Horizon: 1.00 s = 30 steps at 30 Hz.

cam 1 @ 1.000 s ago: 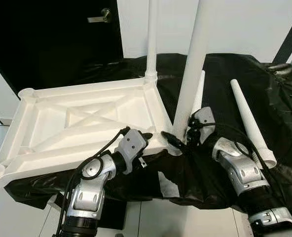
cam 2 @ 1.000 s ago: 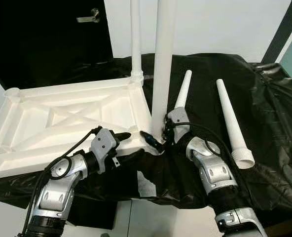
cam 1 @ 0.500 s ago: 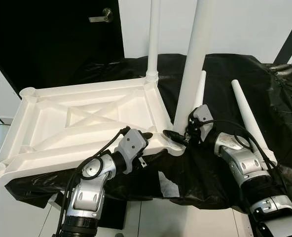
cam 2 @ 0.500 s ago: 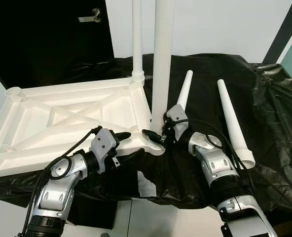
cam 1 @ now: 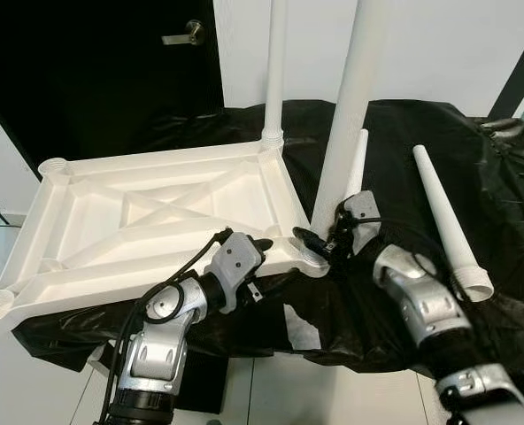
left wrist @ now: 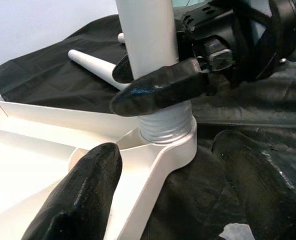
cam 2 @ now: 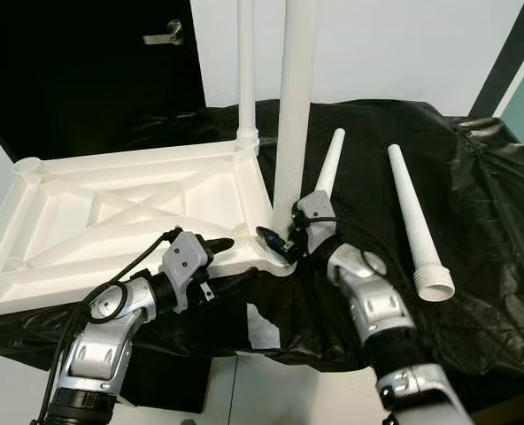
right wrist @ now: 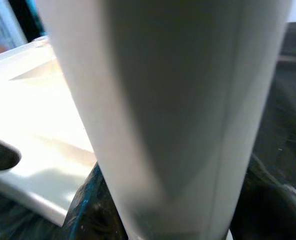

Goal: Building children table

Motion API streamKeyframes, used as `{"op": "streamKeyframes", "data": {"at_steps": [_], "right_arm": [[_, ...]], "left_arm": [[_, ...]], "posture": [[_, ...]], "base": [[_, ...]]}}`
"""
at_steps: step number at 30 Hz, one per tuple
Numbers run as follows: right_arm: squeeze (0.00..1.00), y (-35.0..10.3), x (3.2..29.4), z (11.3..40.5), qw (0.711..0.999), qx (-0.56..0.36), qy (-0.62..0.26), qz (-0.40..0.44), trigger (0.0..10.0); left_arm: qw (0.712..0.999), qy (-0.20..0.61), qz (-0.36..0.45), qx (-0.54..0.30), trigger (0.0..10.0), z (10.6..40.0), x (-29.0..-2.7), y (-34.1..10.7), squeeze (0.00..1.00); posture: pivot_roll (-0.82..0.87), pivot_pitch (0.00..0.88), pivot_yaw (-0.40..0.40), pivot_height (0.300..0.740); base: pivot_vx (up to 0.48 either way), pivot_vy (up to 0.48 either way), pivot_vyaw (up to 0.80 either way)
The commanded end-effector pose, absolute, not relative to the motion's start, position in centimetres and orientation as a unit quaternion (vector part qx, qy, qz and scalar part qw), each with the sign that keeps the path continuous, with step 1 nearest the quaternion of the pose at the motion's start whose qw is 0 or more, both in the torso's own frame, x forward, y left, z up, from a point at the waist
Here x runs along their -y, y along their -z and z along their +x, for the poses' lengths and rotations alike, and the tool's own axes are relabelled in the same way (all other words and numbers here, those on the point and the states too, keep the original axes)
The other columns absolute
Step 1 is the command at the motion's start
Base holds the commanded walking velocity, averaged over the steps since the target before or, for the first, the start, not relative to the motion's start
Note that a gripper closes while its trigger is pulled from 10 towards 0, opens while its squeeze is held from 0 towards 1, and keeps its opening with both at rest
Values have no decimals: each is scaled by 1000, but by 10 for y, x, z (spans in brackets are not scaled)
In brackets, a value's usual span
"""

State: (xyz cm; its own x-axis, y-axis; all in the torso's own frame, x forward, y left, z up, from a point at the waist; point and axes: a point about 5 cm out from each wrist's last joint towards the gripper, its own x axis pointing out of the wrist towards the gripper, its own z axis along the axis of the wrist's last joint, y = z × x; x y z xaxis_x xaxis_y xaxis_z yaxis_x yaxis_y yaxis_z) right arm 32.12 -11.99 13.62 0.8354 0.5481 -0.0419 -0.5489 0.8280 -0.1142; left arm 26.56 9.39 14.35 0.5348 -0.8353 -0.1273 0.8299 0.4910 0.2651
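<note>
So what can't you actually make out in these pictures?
- Tops of the two standing legs, near leg and far leg: cut off by the top edge in both eye views.
- How deep the near leg's thread sits in the tabletop socket: hidden inside the socket in the left wrist view.
- Right tool grip: in the right wrist view the blurred leg blocks the fingers.

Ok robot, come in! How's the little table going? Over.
Right tool clamped on near leg at its threaded base. Left tool open and empty near upturned tabletop. Far leg fitted; two legs loose on cloth.

White wall (cam 1: 439, 44), dark door (cam 1: 94, 71)
</note>
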Motion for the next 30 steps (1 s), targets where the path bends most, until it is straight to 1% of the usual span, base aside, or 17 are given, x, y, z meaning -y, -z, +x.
{"op": "streamKeyframes", "data": {"at_steps": [1,3,4,5,6,7,8,9,10,11,12,13,14,18,29,30], "right_arm": [[0,-117,123,317,964,-49,-256,-52,10000],[0,-117,119,314,969,-47,-241,-44,10000],[0,-116,114,308,975,-45,-215,-33,10000],[0,-116,114,308,975,-45,-215,-33,10000],[0,-116,113,306,979,-45,-194,-29,10000],[0,-116,113,306,979,-45,-194,-29,10000],[0,-116,112,304,984,-44,-169,-26,10000],[0,-116,112,304,984,-44,-169,-26,10000],[0,-116,111,302,990,-42,-135,-16,10000],[0,-116,111,302,990,-42,-135,-16,10000],[0,-117,110,299,993,-40,-106,-10,10000],[0,-117,110,299,993,-40,-106,-10,10000],[0,-117,107,296,996,-39,-82,2,10000],[0,-118,98,291,997,-35,-74,7,10000],[0,-121,96,287,998,-37,-54,14,10000],[0,-125,94,286,998,-27,-60,0,10000]], "left_arm": [[902,406,149,19,10000,270,-98,-145,0],[901,408,148,18,10000,270,-97,-144,0],[900,410,149,17,10000,268,-97,-144,0],[900,410,149,17,10000,268,-97,-144,0],[900,410,149,17,10000,268,-97,-144,0],[900,410,149,17,10000,268,-97,-144,0],[899,411,149,16,10000,268,-97,-143,0],[899,411,149,16,10000,268,-97,-143,0],[899,411,148,16,10000,267,-97,-143,0],[899,411,148,16,10000,267,-97,-143,0],[899,411,148,16,10000,267,-97,-143,0],[899,411,148,16,10000,267,-97,-143,0],[900,412,145,16,10000,267,-95,-142,0],[898,416,142,16,10000,265,-92,-141,0],[896,418,147,18,10000,267,-94,-143,0],[896,419,147,17,10000,267,-94,-142,0]], "posture": [[-8,0,1,740],[-9,0,1,740],[-7,0,-3,740],[-7,0,-3,740],[-5,0,-7,740],[-5,0,-7,740],[-5,0,-9,740],[-5,0,-9,740],[-3,0,-14,740],[-3,0,-14,740],[-3,0,-14,740],[-3,0,-14,740],[-6,0,-17,740],[-10,0,-17,740],[-15,0,-7,740],[-21,0,-3,740]], "base": [[0,0,0],[0,0,0],[0,0,0],[0,0,0],[0,0,0],[0,0,0],[0,0,0],[0,0,0],[0,0,0],[0,0,0],[0,0,0],[0,0,0],[0,0,0],[0,0,0],[0,0,0],[0,0,0]]}}
